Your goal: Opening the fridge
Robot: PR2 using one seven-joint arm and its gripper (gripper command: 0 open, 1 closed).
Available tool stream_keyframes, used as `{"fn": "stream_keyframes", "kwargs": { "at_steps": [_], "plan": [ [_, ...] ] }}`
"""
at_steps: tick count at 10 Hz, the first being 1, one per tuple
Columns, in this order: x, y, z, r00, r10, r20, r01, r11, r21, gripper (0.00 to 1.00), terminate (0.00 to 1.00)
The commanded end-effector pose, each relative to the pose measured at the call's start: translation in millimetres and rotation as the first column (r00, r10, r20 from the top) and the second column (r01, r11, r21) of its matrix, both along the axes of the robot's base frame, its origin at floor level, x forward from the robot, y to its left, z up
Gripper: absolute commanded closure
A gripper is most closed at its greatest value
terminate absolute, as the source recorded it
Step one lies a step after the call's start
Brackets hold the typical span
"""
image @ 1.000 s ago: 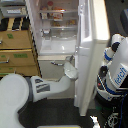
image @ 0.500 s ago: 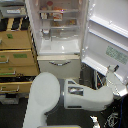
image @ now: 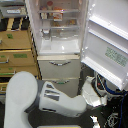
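**Inspector A:** Where does the fridge (image: 60, 45) stand?

**Inspector B:** At the far centre of the exterior view, right of a tan wooden cabinet (image: 17, 50). Its upper door (image: 107, 37) is swung wide to the view's right, inner racks facing us. The lit shelves (image: 57, 20) are exposed. Both lower drawers (image: 59, 67) are closed.

**Inspector A:** Step in hand?

**Inspector B:** In my judgement the opening is essentially complete; what remains is release and retreat.

**Inspector A:** The arm (image: 60, 102)?

**Inspector B:** It reaches across the near foreground toward the door's lower edge. The gripper (image: 94, 97) sits low at the right, blurred. Whether its jaws are apart or together, I cannot tell, nor whether they touch the door.

**Inspector A:** Next move?

**Inspector B:** Withdraw clear without nudging the door back.
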State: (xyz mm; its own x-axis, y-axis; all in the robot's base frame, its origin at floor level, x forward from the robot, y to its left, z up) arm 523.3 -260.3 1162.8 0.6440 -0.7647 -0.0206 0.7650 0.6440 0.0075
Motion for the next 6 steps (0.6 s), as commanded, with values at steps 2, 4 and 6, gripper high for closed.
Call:
{"fn": "stream_keyframes", "kwargs": {
  "at_steps": [2, 4, 6],
  "plan": [
    [-53.4, 453.3, -69.9, 0.968, 0.247, 0.038, -0.244, 0.967, -0.066, 0.0, 0.0],
    [-62.9, 485.8, -78.1, 0.95, 0.305, 0.06, -0.299, 0.95, -0.092, 0.0, 0.0],
    [-74.1, 554.6, -116.0, 0.882, 0.471, 0.03, -0.459, 0.87, -0.181, 0.0, 0.0]
  ]
}}
